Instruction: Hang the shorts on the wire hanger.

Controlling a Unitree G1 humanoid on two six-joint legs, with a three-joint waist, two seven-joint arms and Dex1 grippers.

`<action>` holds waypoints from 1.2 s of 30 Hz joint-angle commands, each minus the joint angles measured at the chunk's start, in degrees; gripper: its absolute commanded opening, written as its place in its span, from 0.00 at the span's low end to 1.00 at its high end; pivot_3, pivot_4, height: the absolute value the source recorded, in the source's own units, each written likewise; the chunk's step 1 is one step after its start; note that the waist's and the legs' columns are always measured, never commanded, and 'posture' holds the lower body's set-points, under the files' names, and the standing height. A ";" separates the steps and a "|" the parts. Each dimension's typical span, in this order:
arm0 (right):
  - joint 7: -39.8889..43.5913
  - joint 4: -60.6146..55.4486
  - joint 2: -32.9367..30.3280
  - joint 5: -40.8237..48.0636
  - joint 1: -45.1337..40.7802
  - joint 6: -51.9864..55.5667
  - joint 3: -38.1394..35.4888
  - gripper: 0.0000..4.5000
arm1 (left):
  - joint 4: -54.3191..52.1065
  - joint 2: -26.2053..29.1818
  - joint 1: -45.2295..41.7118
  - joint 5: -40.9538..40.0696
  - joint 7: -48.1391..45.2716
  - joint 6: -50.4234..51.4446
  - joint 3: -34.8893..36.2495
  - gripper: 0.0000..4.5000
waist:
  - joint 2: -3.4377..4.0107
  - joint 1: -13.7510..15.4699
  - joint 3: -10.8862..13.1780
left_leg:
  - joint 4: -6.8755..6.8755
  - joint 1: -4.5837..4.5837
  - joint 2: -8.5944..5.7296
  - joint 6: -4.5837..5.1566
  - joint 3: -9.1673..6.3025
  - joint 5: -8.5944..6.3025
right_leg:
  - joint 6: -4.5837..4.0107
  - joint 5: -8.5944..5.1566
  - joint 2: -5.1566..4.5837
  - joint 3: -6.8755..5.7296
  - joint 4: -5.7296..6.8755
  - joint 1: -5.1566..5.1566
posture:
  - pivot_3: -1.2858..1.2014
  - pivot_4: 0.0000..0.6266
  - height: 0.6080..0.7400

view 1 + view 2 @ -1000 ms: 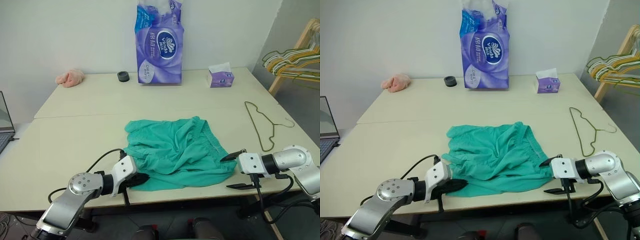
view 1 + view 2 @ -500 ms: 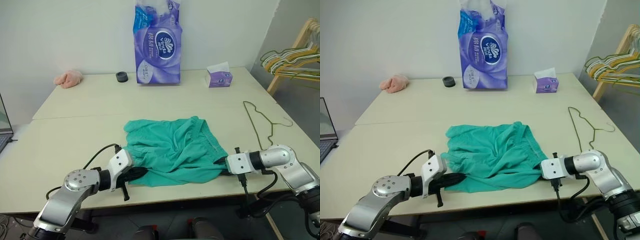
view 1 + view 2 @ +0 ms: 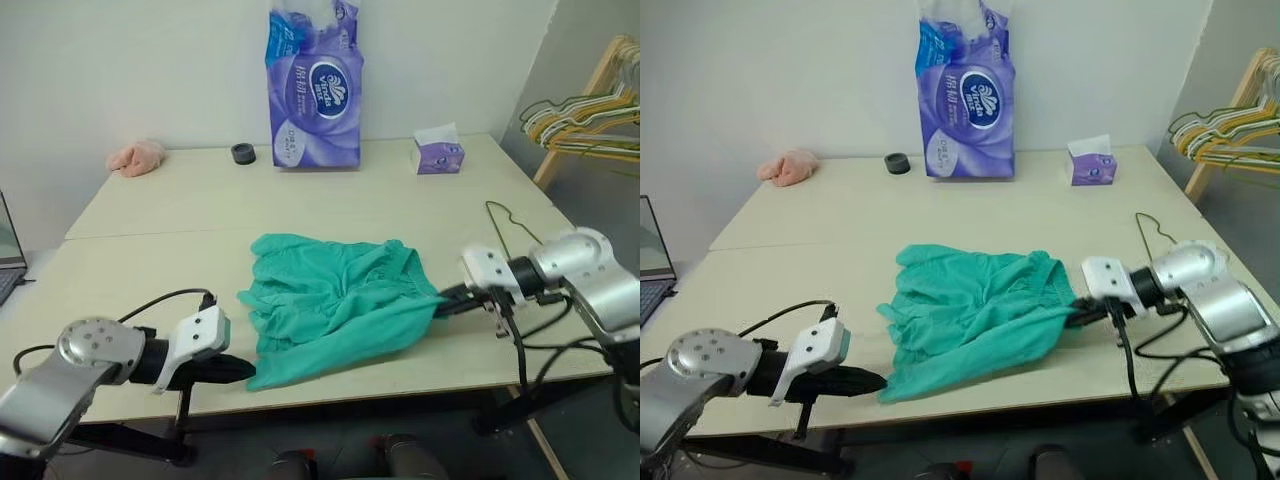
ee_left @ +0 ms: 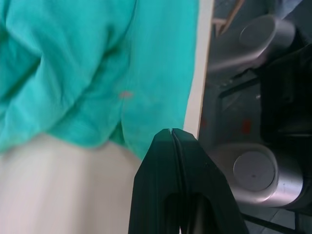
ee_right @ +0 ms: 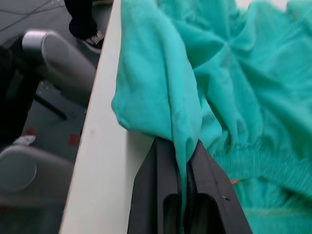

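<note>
The right gripper (image 3: 1076,316) has its two black fingers pinched tight on a fold at one side of the teal-green soft cloth shorts (image 3: 975,312), and the left gripper (image 3: 868,381) is pinched shut at the near corner of the same shorts, with no cloth caught between its tips. The shorts lie on the big pale flat table (image 3: 940,215), near the front edge, wrinkled and floppy. They look light and bendy, so they will sag; holding the thick, bunched waistband should work best. The thin olive-green wire hanger (image 3: 507,222) lies flat by the right arm, hard, skinny and easy to tip.
</note>
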 commanded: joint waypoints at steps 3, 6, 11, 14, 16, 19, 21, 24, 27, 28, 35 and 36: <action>-10.72 45.04 15.99 -14.04 -29.90 -13.44 4.49 0.01 | 45.20 -12.23 -38.47 17.97 7.95 -13.05 -10.67 0.00 | -0.16 -0.23 -0.04 | -0.05 0.18 -0.06 0.31 0.11 0.38 | 0.05 0.50 0.77 0.17 -0.25 0.25 | 0.46 0.02 1.00; -30.85 62.24 20.98 -24.55 -45.69 -26.36 7.54 0.01 | 70.70 -15.40 -61.59 29.62 28.83 -25.80 -13.64 0.00 | -0.44 -0.93 -0.17 | 0.02 -0.26 -0.03 -0.15 -0.08 0.63 | -0.56 0.88 0.73 0.47 0.04 -0.37 | 0.45 0.02 1.00; -74.72 70.65 21.28 -38.80 -64.02 -42.80 9.33 0.01 | 84.30 -8.01 -90.21 49.23 65.07 -44.14 -20.08 0.00 | -1.23 -4.24 -0.32 | 0.44 -4.21 -0.14 -1.70 0.14 1.39 | -0.56 1.02 -0.21 0.87 1.01 -4.66 | 0.45 0.03 1.00; -81.33 71.18 19.63 -40.23 -63.37 -49.36 8.06 0.01 | 84.19 -4.03 -91.11 53.91 70.08 -51.66 -21.72 0.00 | -0.94 -5.32 -1.07 | -0.18 -4.70 -0.29 -1.90 0.54 1.24 | -0.52 1.00 -0.33 1.44 0.88 -5.72 | 0.46 0.03 1.00; -78.85 71.36 19.50 -38.53 -60.15 -51.47 6.16 0.01 | 82.72 -2.38 -86.56 53.06 68.58 -56.05 -20.47 0.00 | -0.63 -5.48 -1.38 | -0.26 -4.01 -0.45 -1.42 0.54 0.96 | -0.09 0.74 -0.32 1.88 0.89 -5.24 | 0.46 0.03 1.00; -71.46 71.56 20.79 -36.49 -55.30 -51.99 4.11 0.01 | 81.02 -4.26 -76.45 44.15 59.51 -58.57 -14.45 0.00 | -0.62 -6.00 -1.36 | -0.77 -2.84 -0.93 -0.97 0.54 0.46 | 0.26 -0.03 -0.55 2.34 0.90 -4.15 | 0.46 0.03 1.00; -64.13 71.23 22.43 -33.94 -52.59 -50.56 2.42 0.01 | 78.80 -7.53 -69.45 34.40 49.11 -54.86 -8.41 0.00 | -0.62 -6.20 -1.24 | -0.12 -2.73 -0.98 -0.83 0.48 0.51 | 0.34 0.18 -0.53 2.30 1.19 -3.83 | 0.46 0.04 1.00; -51.34 69.89 24.15 -31.01 -49.02 -46.69 1.12 0.01 | 68.87 -9.91 -58.54 24.59 37.75 -47.99 -3.04 0.00 | -0.61 -6.72 -1.23 | 0.17 -2.71 -1.06 0.14 0.52 0.79 | 0.52 1.04 -0.35 2.29 1.02 -3.65 | 0.46 0.04 1.00; -37.89 66.08 24.77 -27.66 -43.48 -40.99 0.29 0.01 | 47.17 -11.69 -41.67 11.36 27.19 -36.21 0.86 0.00 | -0.61 -7.43 -1.30 | 0.31 -2.68 -1.05 0.36 0.36 0.92 | 0.54 1.33 -0.36 2.33 0.95 -3.51 | 0.46 0.05 1.00; -35.62 64.26 24.51 -27.49 -41.55 -40.52 0.55 0.01 | 39.81 -11.72 -36.31 8.13 24.80 -32.29 1.22 0.00 | -0.57 -7.62 -1.37 | 0.30 -2.65 -1.02 0.35 0.26 0.91 | 0.54 1.32 -0.37 2.30 0.93 -3.46 | 0.46 0.05 1.00; -24.54 45.37 26.57 -19.79 -31.50 -22.13 -2.47 0.01 | 10.06 -13.47 -15.31 -1.93 24.00 -12.58 3.45 0.00 | -0.55 -7.71 -1.35 | 0.52 -2.94 -1.04 0.08 0.00 1.00 | 0.53 1.30 -0.42 2.27 0.93 -3.60 | 0.45 0.05 1.00; -23.99 42.66 27.09 -18.72 -30.49 -18.80 -2.75 0.01 | 8.27 -14.43 -14.04 -2.06 25.17 -11.58 3.74 0.00 | -0.54 -7.71 -1.36 | 0.52 -2.92 -1.03 0.08 -0.02 1.00 | 0.53 1.31 -0.42 2.26 0.94 -3.58 | 0.45 0.05 1.00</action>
